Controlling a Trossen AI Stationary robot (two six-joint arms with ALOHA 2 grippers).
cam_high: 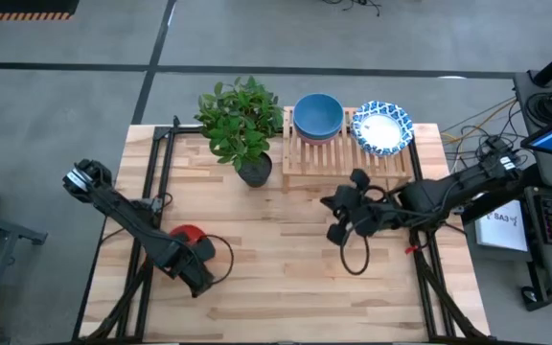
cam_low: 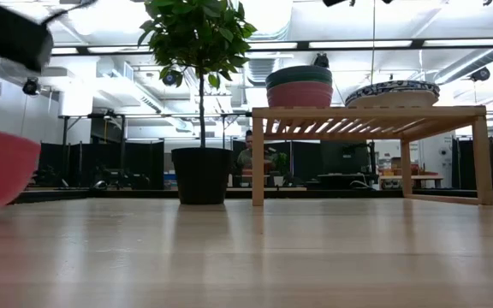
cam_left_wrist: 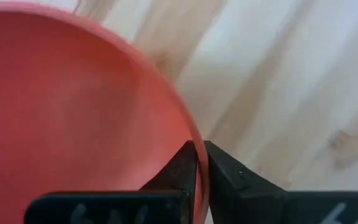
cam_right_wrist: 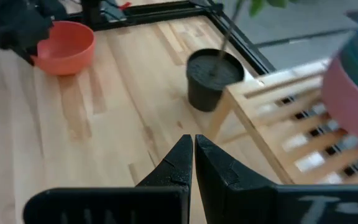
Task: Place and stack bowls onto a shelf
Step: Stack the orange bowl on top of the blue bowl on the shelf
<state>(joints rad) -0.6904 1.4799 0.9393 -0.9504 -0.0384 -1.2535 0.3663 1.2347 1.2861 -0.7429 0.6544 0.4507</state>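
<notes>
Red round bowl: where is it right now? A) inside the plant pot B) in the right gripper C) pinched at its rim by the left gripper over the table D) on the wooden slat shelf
C: the left gripper is shut on the rim of the red round bowl, away from the wooden slat shelf.

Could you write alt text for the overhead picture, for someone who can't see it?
The left gripper holds a red bowl on the table. The right gripper waits near the shelf, which carries stacked bowls and patterned bowls.
</notes>
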